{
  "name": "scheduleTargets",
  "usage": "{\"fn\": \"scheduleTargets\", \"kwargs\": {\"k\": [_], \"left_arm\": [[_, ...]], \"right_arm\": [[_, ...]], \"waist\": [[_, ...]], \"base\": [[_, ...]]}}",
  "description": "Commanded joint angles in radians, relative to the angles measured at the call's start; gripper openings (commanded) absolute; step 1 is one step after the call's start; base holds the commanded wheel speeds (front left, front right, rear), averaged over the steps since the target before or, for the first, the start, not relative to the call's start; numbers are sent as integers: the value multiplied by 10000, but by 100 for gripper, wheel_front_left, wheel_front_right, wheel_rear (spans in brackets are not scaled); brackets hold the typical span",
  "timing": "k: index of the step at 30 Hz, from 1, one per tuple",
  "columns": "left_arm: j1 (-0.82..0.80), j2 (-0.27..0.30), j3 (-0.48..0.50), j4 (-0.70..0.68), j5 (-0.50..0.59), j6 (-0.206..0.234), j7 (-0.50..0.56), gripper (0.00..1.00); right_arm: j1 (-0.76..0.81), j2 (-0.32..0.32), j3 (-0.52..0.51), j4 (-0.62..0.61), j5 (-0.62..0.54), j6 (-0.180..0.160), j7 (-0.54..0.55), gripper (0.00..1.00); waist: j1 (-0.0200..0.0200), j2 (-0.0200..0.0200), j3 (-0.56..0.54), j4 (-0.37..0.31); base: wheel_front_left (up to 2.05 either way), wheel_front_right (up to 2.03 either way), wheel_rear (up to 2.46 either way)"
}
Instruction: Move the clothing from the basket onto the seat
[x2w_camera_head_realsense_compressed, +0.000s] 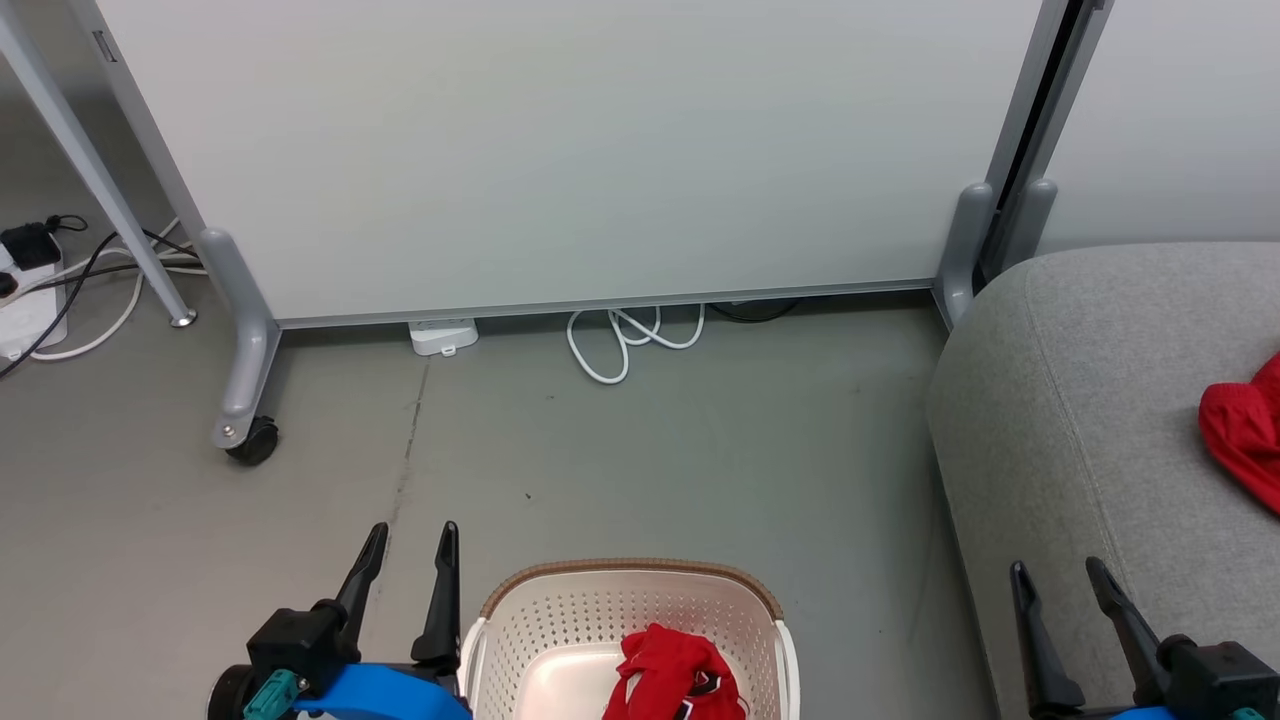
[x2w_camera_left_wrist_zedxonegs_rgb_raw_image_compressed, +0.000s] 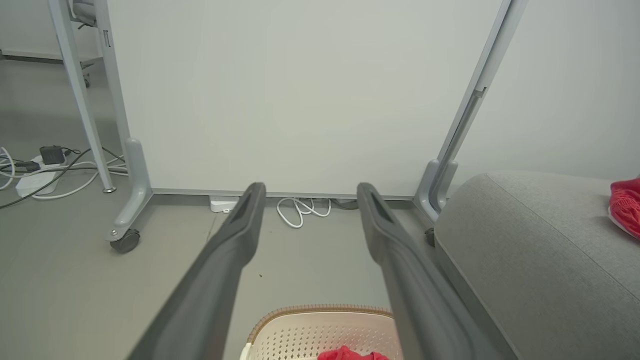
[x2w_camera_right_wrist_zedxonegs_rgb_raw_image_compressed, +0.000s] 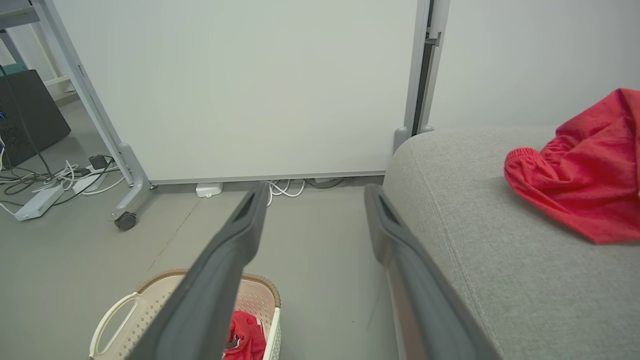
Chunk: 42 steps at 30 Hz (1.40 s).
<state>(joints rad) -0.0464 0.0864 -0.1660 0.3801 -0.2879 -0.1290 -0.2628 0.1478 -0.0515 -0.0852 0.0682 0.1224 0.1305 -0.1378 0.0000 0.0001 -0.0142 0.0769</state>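
The cream basket (x2w_camera_head_realsense_compressed: 560, 625) with a brown rim sits on the floor at the bottom centre, with a crumpled red garment (x2w_camera_head_realsense_compressed: 675, 675) inside it. A second red garment (x2w_camera_head_realsense_compressed: 1245, 430) lies on the grey seat (x2w_camera_head_realsense_compressed: 1080, 420) at the right. My left gripper (x2w_camera_head_realsense_compressed: 412, 550) hovers open just left of the basket, nothing between its fingers. My right gripper (x2w_camera_head_realsense_compressed: 1060, 580) stands open over the seat's front edge, empty. The left wrist view shows the basket (x2w_camera_left_wrist_zedxonegs_rgb_raw_image_compressed: 300, 330), the seat (x2w_camera_left_wrist_zedxonegs_rgb_raw_image_compressed: 525, 250) and my left gripper (x2w_camera_left_wrist_zedxonegs_rgb_raw_image_compressed: 310, 192). The right wrist view has the garment (x2w_camera_right_wrist_zedxonegs_rgb_raw_image_compressed: 580, 170) on the seat and my right gripper (x2w_camera_right_wrist_zedxonegs_rgb_raw_image_compressed: 315, 192).
A white wheeled partition (x2w_camera_head_realsense_compressed: 560, 150) stands across the back, its caster (x2w_camera_head_realsense_compressed: 250, 440) at the left. White cable (x2w_camera_head_realsense_compressed: 625, 340) and a power strip (x2w_camera_head_realsense_compressed: 442, 335) lie at its foot. More cables and plugs (x2w_camera_head_realsense_compressed: 40, 280) lie at the far left. Grey floor (x2w_camera_head_realsense_compressed: 650, 450) lies between basket and partition.
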Motion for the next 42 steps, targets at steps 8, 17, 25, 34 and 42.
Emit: {"fn": "scheduleTargets", "kwargs": {"k": [8,17,25,34,42], "left_arm": [[-176,90,-40,-32,-28,-19,-30,100],[-715,179,-594,390,-138,-19,-30,100],[-1748,368,-1528,1265,-295,-18,-30,100],[-2915,783,-2438,2266,-459,-18,-30,100],[-3374,1353,-2665,2752,-363,-18,-30,100]], "right_arm": [[-252,17,215,-68,59,5,-110,100],[-823,14,532,-304,20,5,-149,100],[-1637,15,1118,-433,116,5,-328,100],[-2675,16,1783,-363,311,5,-650,100],[-3450,18,2589,-339,713,5,-981,100]], "waist": [[0,-1,356,-185],[0,-1,1388,-826],[0,-1,2898,-1679],[0,-1,4439,-2752],[0,-1,5686,-3793]], "base": [[0,0,0],[0,0,0],[0,0,0],[0,0,0],[0,0,0]]}}
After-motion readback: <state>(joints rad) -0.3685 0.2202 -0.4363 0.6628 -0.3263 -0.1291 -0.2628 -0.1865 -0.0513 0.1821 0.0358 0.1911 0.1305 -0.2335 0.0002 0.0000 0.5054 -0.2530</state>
